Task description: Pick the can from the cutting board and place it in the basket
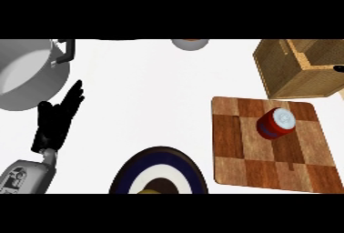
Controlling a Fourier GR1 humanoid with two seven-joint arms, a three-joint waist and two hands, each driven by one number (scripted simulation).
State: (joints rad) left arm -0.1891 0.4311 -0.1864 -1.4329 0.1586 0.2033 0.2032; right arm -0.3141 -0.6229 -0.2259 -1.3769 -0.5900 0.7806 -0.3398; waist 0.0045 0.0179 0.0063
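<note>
A red can point(275, 124) with a silver lid and a blue band stands upright on the wooden cutting board point(232, 150), in its far half at the right of the view. Just behind the board sits the square wicker basket point(290, 73). My left hand point(57, 117) rests open at the far left, fingers straight and pointing away from me, well apart from the can. A small black tip of my right hand point(338, 68) shows at the right edge, next to the basket's wall; the rest of that hand is out of view.
A large grey pot point(27, 73) with a black handle stands at the back left, just beyond my left hand. A dark blue and white plate point(134, 175) lies at the front centre. A small grey bowl point(190, 44) peeks in at the top edge.
</note>
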